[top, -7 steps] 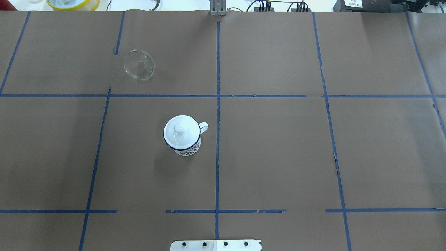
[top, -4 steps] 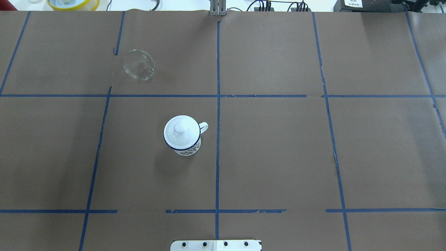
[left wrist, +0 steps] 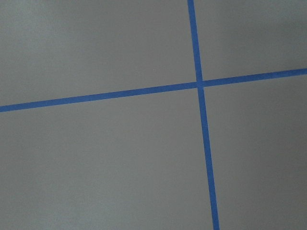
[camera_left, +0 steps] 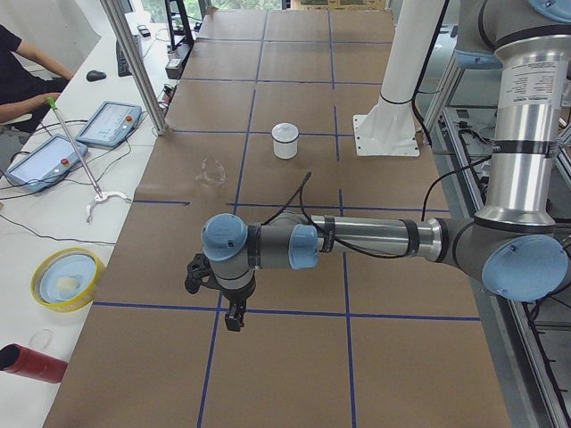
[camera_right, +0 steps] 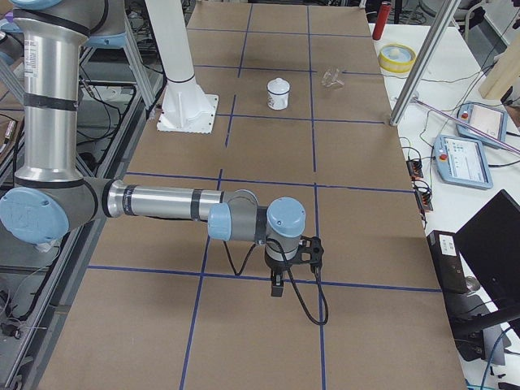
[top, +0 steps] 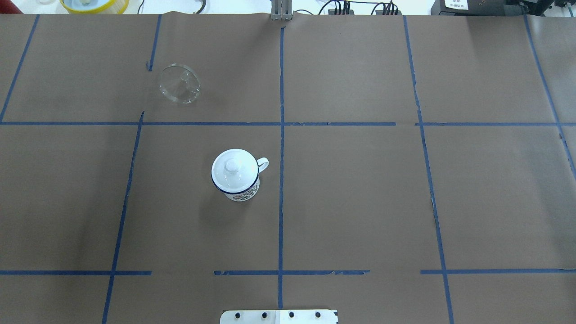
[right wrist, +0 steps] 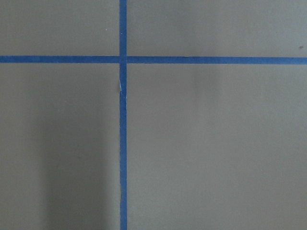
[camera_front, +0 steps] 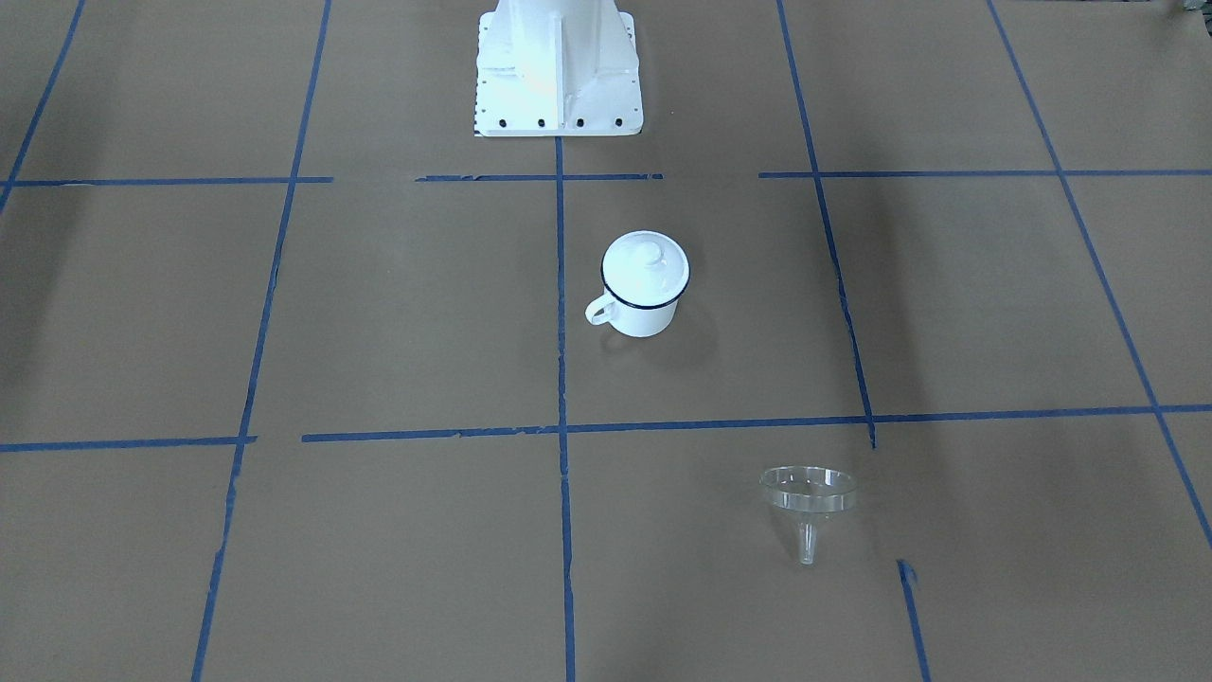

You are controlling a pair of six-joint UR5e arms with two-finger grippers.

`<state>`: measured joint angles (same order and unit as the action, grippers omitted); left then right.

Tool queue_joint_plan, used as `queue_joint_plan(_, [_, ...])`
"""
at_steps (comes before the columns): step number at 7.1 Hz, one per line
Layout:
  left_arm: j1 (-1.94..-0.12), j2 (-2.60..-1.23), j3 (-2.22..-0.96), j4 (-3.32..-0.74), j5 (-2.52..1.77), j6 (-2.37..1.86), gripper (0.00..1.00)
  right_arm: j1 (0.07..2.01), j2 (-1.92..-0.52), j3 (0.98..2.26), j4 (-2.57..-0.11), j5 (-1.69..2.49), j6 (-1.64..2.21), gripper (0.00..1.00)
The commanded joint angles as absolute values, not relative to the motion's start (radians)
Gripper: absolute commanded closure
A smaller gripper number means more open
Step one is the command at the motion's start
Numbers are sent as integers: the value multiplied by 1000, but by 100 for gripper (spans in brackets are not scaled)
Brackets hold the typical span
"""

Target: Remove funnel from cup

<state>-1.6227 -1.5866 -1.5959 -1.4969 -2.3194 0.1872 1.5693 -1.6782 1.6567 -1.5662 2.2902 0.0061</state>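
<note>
**Funnel out of the cup; small risks remain**

The funnel [top: 179, 84] lies on its side on the table [top: 360, 202], in the far square on the robot's left. Its wide mouth is tilted, and its spout points away from the robot. It is well apart from the cup [camera_front: 644, 317], which stands upright near the middle of the table with its handle toward the robot's right. A white lid [camera_front: 645, 263] with a knob sits on the cup, so nothing of the funnel is inside it. In my judgement the task is already finished.

What could go wrong now? The funnel rests on a round edge, so a push or a shake of the table could make it roll in a curve. Clear plastic is also hard to see on the brown paper (the overhead view shows little more than a faint ring). A new reach toward the cup could take the lid for the funnel and lift it by mistake.

Both arms are parked well above the table at the table's two ends, far from both things. The left gripper [camera_left: 234, 319] and the right gripper [camera_right: 277, 286] point down over the tape lines and hold nothing that I can see. Whether their jaws are apart or together, I cannot tell.
</note>
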Motion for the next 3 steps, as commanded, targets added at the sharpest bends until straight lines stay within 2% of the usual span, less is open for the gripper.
queue_joint_plan(1, [-1623, -1588, -1597, -1494, -2319, 187, 0, 1569, -1677, 1657, -1566, 2290, 6, 0])
queue_joint_plan(3, [-1626, -1595, -1626, -1494, -2316, 186, 0, 1569, -1677, 1657, -1566, 2290, 6, 0])
